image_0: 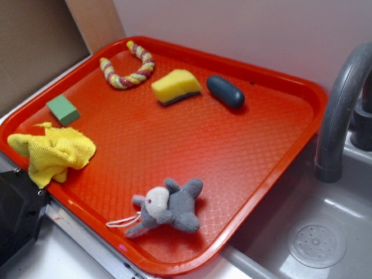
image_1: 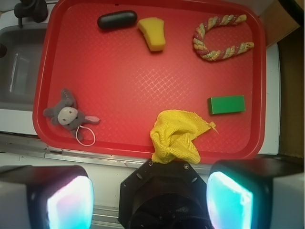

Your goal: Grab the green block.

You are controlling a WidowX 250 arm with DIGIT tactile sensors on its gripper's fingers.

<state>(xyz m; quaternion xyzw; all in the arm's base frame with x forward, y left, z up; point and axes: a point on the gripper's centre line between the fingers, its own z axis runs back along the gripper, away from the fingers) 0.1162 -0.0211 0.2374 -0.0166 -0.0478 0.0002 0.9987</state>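
The green block is a small flat rectangle lying on the red tray near its left edge. In the wrist view the green block lies at the tray's right side, beyond a crumpled yellow cloth. My gripper hangs high above and well short of the tray, over the robot's black base. It is open, its two pads wide apart with nothing between them. It does not show in the exterior view.
On the tray lie a yellow wedge sponge, a dark oval object, a striped rope toy, a grey plush animal and the yellow cloth. A grey faucet and sink stand to the right.
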